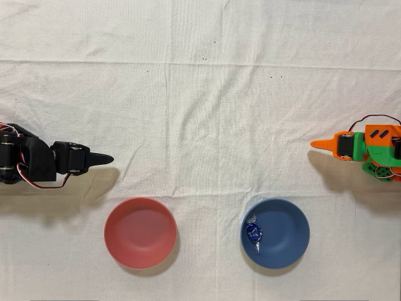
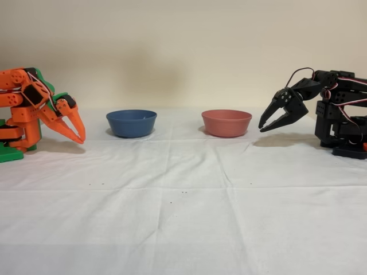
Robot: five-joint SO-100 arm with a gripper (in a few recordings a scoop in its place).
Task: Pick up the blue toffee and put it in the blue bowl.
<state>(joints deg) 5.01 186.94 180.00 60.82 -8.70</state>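
White tablecloth [image 1: 200, 94]: creased fabric covering the whole work surface, fold lines running across and down it in the overhead view; a few dark specks lie scattered on it.

Orange arm [image 2: 26, 109]: folded back over its green base at the left edge of the fixed view, at the right edge of the overhead view. The upper links are tucked in close and the wrist pitches forward and down. It stands well apart from both bowls.

Black arm [image 2: 338, 112]: idle, folded on the opposite side of the cloth, its tip pointing inward.

Blue bowl [image 1: 285, 248]: round, matte dark blue, shallow, upright on the cloth. In the overhead view it sits lower right of centre, nearer the orange arm; in the fixed view it is the left of the two bowls.

Pink bowl [image 1: 140, 232]: same form and about the same size, salmon pink, beside the blue bowl with a clear gap between them.

Gripper [image 2: 77, 129]: two tapered orange fingers angled down toward the cloth, tips brought together to a point, nothing between them, clear of the blue bowl.

Blue toffee [image 1: 254, 232]: shiny dark-blue foil with silvery twisted ends, lying inside the blue bowl against its left inner wall in the overhead view.
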